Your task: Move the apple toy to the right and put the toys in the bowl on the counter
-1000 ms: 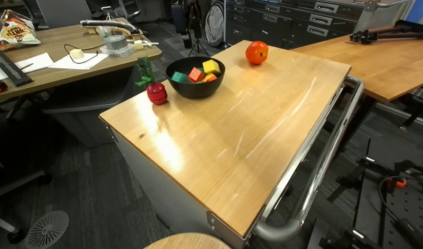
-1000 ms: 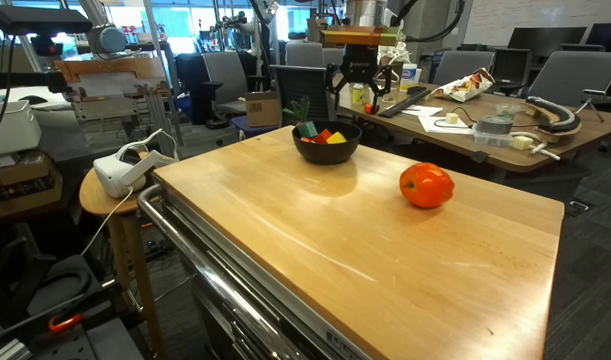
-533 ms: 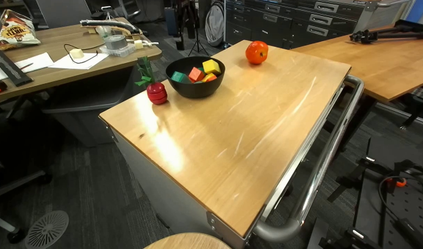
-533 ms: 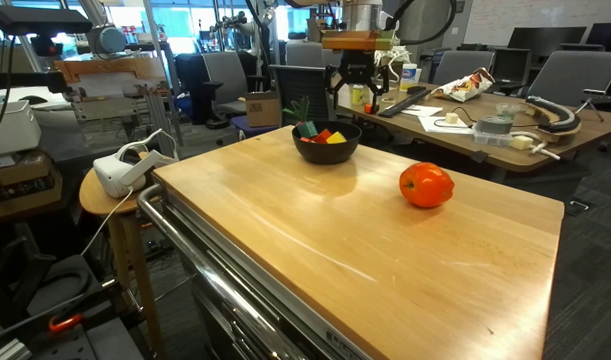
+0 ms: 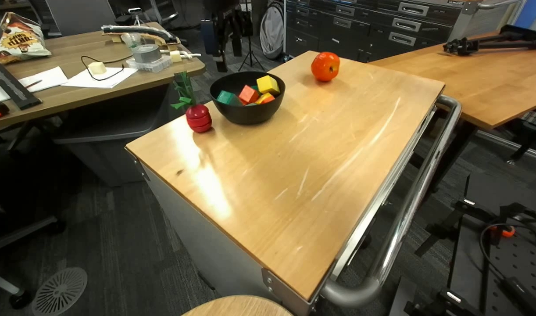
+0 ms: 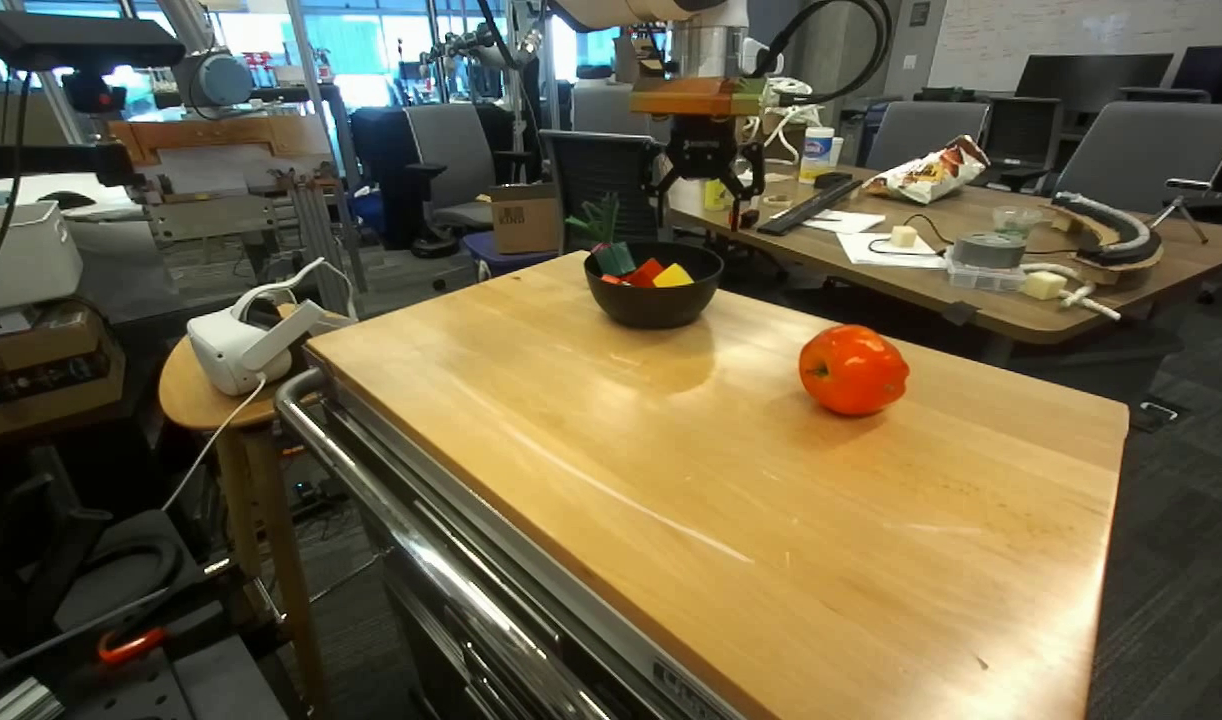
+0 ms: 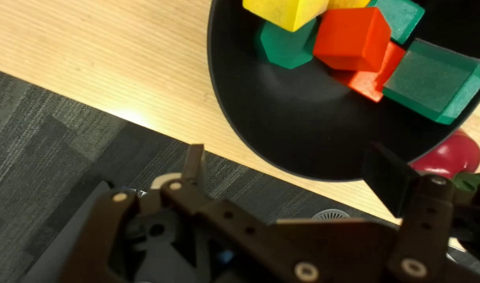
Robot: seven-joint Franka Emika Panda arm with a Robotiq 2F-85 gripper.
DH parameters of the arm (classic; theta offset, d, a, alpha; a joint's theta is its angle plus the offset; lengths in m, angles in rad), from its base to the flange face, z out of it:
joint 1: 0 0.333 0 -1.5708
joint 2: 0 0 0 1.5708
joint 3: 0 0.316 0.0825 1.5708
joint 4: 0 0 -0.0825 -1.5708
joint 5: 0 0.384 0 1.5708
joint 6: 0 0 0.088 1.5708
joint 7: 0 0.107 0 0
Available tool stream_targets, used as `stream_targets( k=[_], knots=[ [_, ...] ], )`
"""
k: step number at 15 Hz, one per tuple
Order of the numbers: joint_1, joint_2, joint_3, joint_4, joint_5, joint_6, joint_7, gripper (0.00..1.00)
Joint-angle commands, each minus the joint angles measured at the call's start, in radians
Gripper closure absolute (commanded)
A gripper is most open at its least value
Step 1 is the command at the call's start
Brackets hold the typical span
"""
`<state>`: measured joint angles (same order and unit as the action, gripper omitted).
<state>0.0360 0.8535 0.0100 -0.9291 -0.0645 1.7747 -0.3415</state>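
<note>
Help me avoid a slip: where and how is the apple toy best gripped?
Grip the apple toy at its widest level, probably from straight above, the end effector closing on opposite flanks. Its rounded body could slip from a higher grip; its stem end faces sideways, and the bowl stands apart, likely leaving room.

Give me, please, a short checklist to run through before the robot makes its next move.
1. Gripper open and unloaded: ok, nothing is held.
2. Bowl upright on the counter: ok.
3. Toy blocks inside the bowl: ok, those in view lie in it.
4. Dark-red toy in the bowl: not ok, it stands outside, on the counter.
5. Gripper lined up over that toy: not ok, the wrist view shows it off to one side.
6. Apple toy far enough right: cannot tell, nothing marks its goal spot.
</note>
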Motion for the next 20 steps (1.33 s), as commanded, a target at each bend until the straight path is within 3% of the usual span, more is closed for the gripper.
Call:
stream_targets(
  k=[1,8,20],
  knots=[
    [0.019,-0.034,-0.008,-0.053,-0.006,-0.001,0.054,0.00],
    [0.057,-0.131,-0.019,-0.221,-0.028,0.043,0.209,0.00],
    [0.085,-0.115,-0.004,-0.312,-0.043,0.013,0.370,0.00]
  ],
)
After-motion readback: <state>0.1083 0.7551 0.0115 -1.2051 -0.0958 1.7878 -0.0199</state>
